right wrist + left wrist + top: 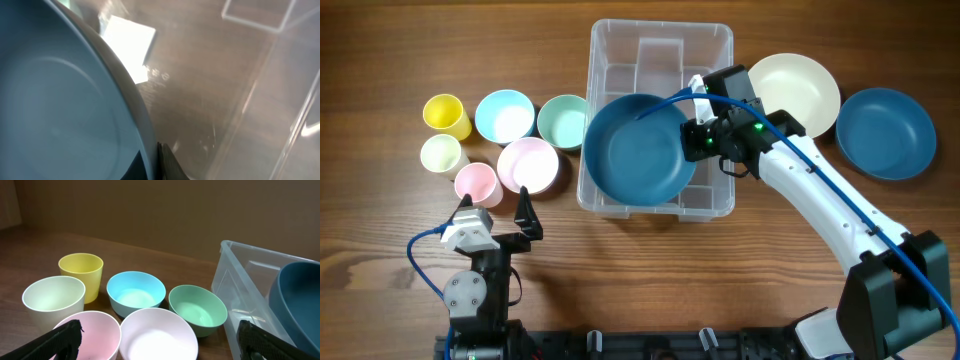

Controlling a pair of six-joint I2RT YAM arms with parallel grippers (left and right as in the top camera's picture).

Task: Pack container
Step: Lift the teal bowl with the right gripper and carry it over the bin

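Right gripper (pixel 698 140) clamped on rim of dark blue plate (pixel 640 150), plate held over container (pixel 660 30) mid-table, left edge overhanging bin wall. Risk: edge snags wall when lowered, plate twists out of thin rim pinch or wedges crooked. Left gripper (pixel 498 212) spread open, empty, by pink cup (pixel 477 183)

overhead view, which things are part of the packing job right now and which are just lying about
In the job: container, navy bowl held over it, right fingers on its rim.

Lying untouched (maybe packed later): cream bowl, second navy bowl, yellow cup, cream cup, pink cup, sky bowl, green bowl, pink bowl.
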